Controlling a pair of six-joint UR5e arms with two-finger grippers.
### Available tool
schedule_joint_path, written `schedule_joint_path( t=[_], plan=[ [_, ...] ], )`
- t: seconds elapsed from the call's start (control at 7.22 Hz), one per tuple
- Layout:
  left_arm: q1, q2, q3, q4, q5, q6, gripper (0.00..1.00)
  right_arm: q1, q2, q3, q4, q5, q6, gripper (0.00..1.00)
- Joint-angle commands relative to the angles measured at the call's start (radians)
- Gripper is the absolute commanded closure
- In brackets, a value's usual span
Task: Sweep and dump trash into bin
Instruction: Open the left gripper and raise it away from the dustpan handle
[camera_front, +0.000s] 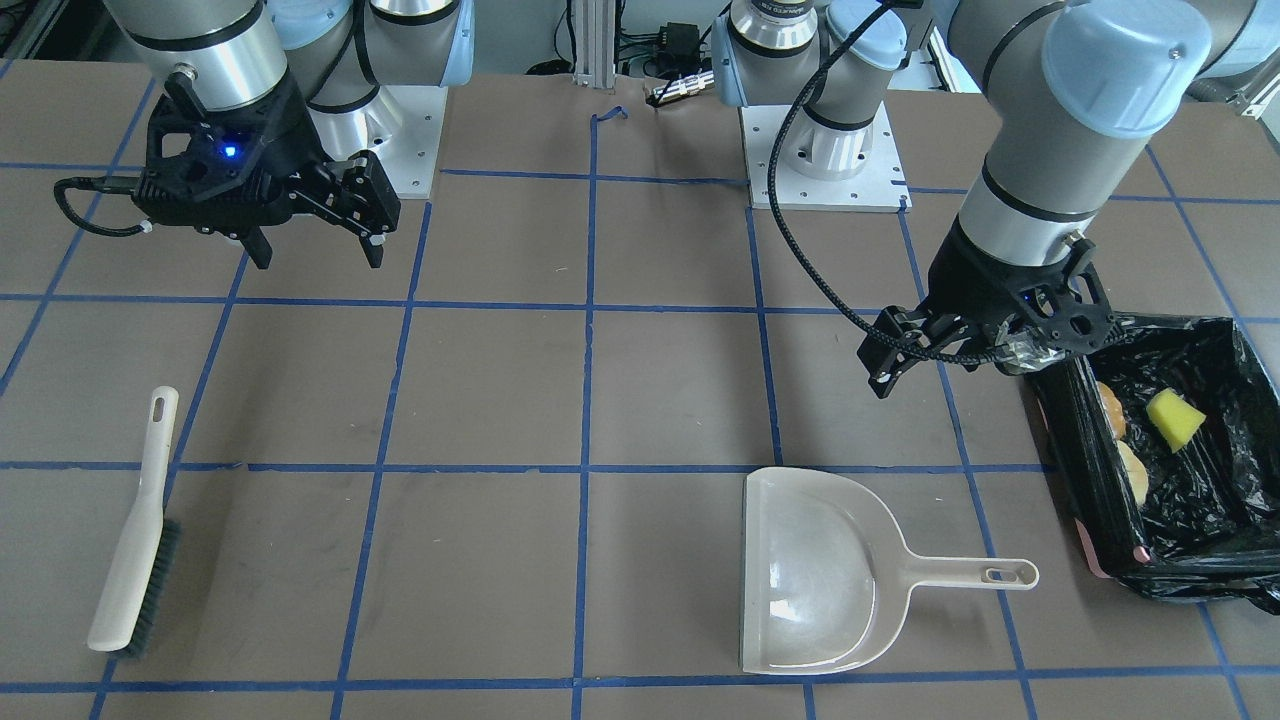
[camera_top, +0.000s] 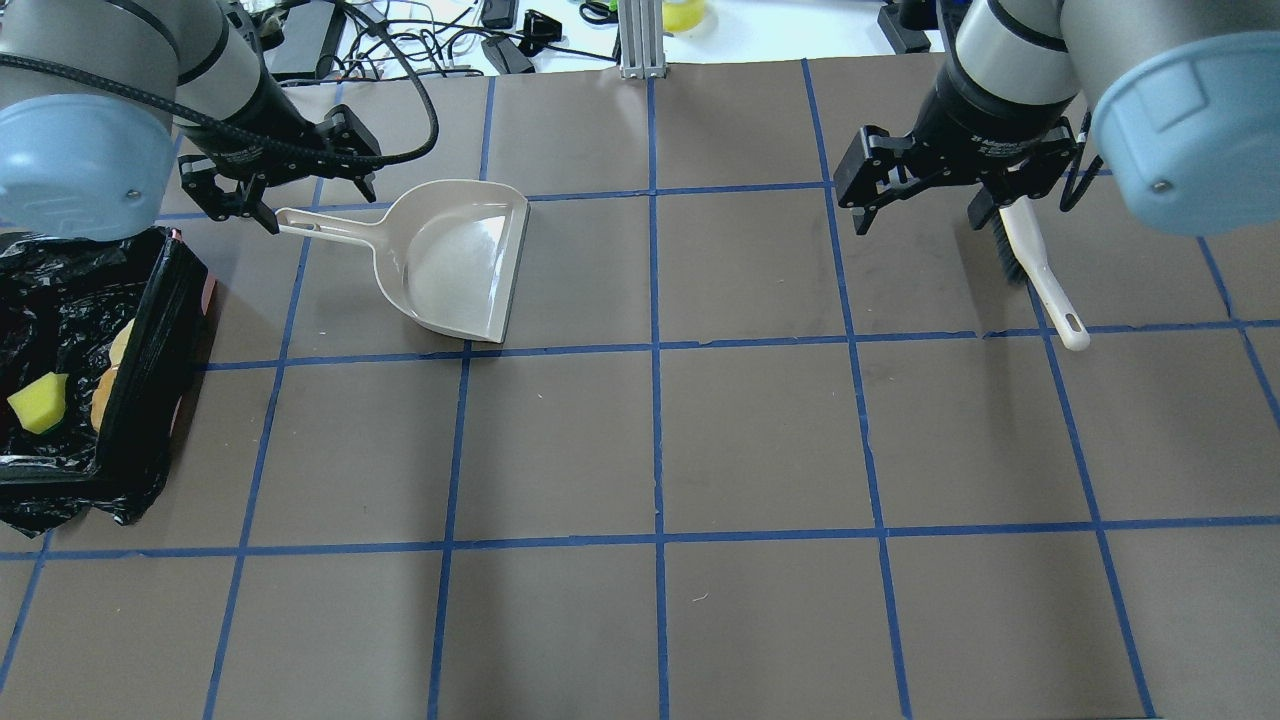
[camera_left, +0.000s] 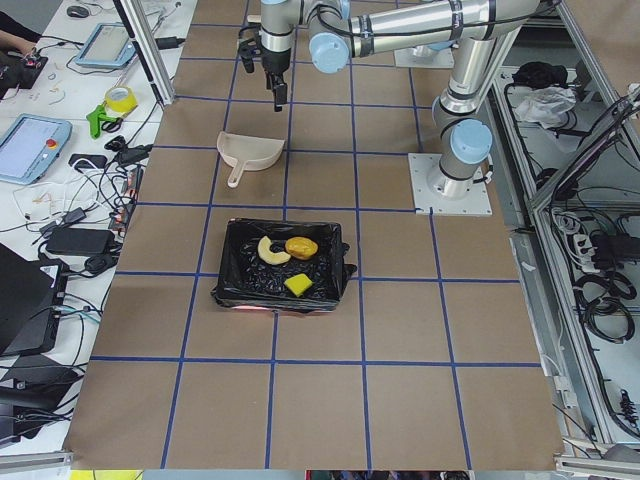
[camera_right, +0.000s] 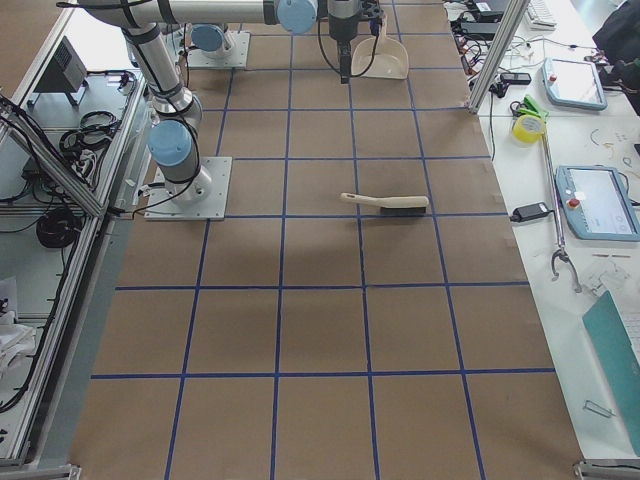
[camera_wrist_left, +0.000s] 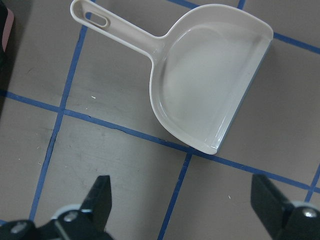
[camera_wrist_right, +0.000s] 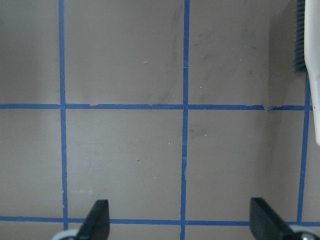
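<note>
The trash lies inside the bin (camera_front: 1095, 545), a box lined with black plastic: a yellow wedge (camera_front: 1173, 419), a tan bread-like piece (camera_front: 1133, 470) and an amber lump (camera_left: 301, 246). The beige dustpan (camera_top: 455, 260) lies empty on the table beside the bin, handle toward it. My left gripper (camera_top: 318, 205) hangs open on my side of the dustpan, holding nothing; in its wrist view the dustpan (camera_wrist_left: 210, 85) is below and ahead. The beige brush (camera_top: 1040, 280) lies flat on the other side. My right gripper (camera_top: 920, 220) hovers open and empty just beside the brush.
The brown table is marked with a blue tape grid (camera_top: 655, 345). Both arm bases (camera_front: 825, 160) stand at the robot's edge. Cables and devices (camera_top: 480, 30) lie past the far edge. The bin (camera_top: 150, 350) sits toward the table's left end.
</note>
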Motion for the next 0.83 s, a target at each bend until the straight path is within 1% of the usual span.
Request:
schedule_joint_path(
  t=[0.0, 0.28, 0.69],
  plan=[
    [-0.007, 0.039, 0.002, -0.068, -0.003, 0.15, 0.0, 0.0, 0.0, 0.0, 0.0, 0.0, 0.0, 0.0],
    [-0.069, 0.075, 0.002, -0.08, -0.004, 0.151, 0.0, -0.001, 0.0, 0.0, 0.0, 0.0, 0.0, 0.0],
    [-0.082, 0.104, -0.006, -0.11, -0.001, 0.16, 0.0, 0.0, 0.0, 0.0, 0.0, 0.0, 0.001, 0.0]
  ],
)
